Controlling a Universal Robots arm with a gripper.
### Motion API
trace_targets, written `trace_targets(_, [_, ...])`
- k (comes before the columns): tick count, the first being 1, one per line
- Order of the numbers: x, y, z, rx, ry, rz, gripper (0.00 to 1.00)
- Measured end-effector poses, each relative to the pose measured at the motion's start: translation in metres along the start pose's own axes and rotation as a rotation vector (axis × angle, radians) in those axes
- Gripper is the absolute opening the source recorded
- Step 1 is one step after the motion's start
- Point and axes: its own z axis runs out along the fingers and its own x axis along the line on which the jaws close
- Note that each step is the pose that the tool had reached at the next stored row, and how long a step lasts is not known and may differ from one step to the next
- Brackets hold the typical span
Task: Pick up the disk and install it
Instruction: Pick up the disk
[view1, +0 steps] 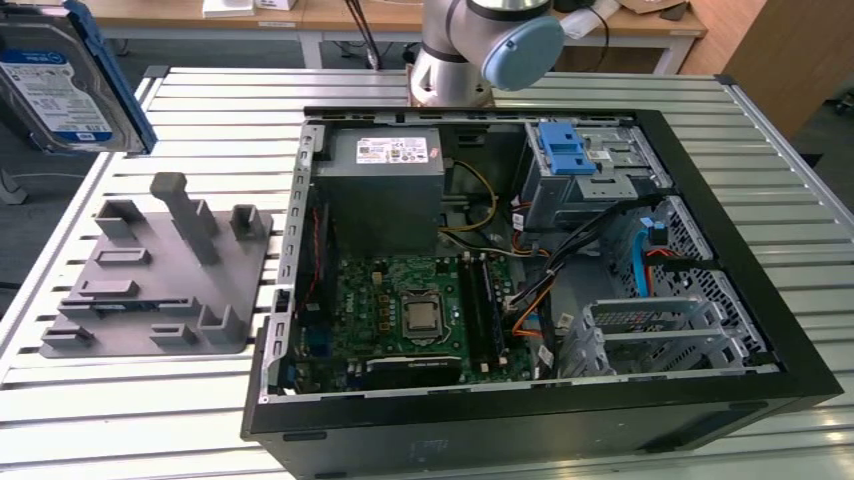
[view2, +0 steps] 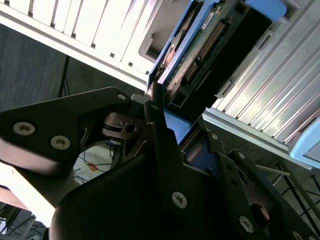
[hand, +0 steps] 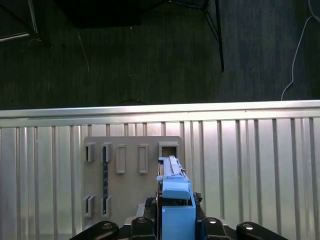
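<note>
Pincer (view2: 180, 114) is gripping the disk (view1: 60, 80) by its blue carrier bracket (view2: 177, 127), fingers (view2: 157, 125) pressing on either side of it; disk is hanging clear of the slatted surface (view1: 134, 400), above the grey holding fixture (view1: 154, 270) at the exterior view's left, well apart from the open computer case (view1: 694, 200); in the first wrist view it is showing edge-on over an empty slot (hand: 169, 150).

Risks, judged from here: hold is sitting on plastic near one end, so the drive could be pivoting or slipping in transit; loose cables (view1: 534, 290) near the drive cage (view1: 587, 170) could be snagging it; a tilted disk could be jamming at the cage mouth.
</note>
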Motion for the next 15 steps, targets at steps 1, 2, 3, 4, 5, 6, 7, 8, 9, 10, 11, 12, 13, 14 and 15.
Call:
trace_targets(1, [0.0000, 0.0001, -0.0039, 0.0000, 0.0000, 0.000, 0.36])
trace_targets(2, [0.0000, 0.0001, -0.0078, 0.0000, 0.0000, 0.000, 0.36])
trace_targets(3, [0.0000, 0.0002, -0.0115, -0.0001, 0.0001, 0.000, 0.36])
trace_targets(4, [0.0000, 0.0002, -0.0151, 0.0001, 0.0000, 0.000, 0.36])
trace_targets(5, [0.0000, 0.0003, -0.0189, 0.0000, 0.0000, 0.000, 0.36])
trace_targets(6, [0.0000, 0.0004, -0.0227, 0.0000, 0.0000, 0.000, 0.36])
trace_targets(7, [0.0000, 0.0004, -0.0263, 0.0000, 0.0000, 0.000, 0.36])
trace_targets(8, [0.0000, 0.0005, -0.0297, 0.0001, -0.0001, 0.000, 0.36])
trace_targets(9, [0.0001, 0.0005, -0.0336, 0.0001, -0.0001, 0.000, 0.36])
trace_targets(10, [0.0000, 0.0006, -0.0369, -0.0001, 0.0001, 0.000, 0.36])
trace_targets(11, [0.0000, 0.0006, -0.0394, 0.0000, 0.0000, 0.000, 0.36])
trace_targets(12, [0.0001, 0.0006, -0.0409, 0.0000, 0.0000, 0.000, 0.36])
trace_targets(13, [0.0000, 0.0006, -0.0409, 0.0001, -0.0001, 0.000, 0.36])
trace_targets(14, [0.0000, 0.0006, -0.0410, 0.0000, 0.0000, 0.000, 0.36])
trace_targets(15, [0.0000, 0.0006, -0.0410, 0.0000, 0.0000, 0.000, 0.36])
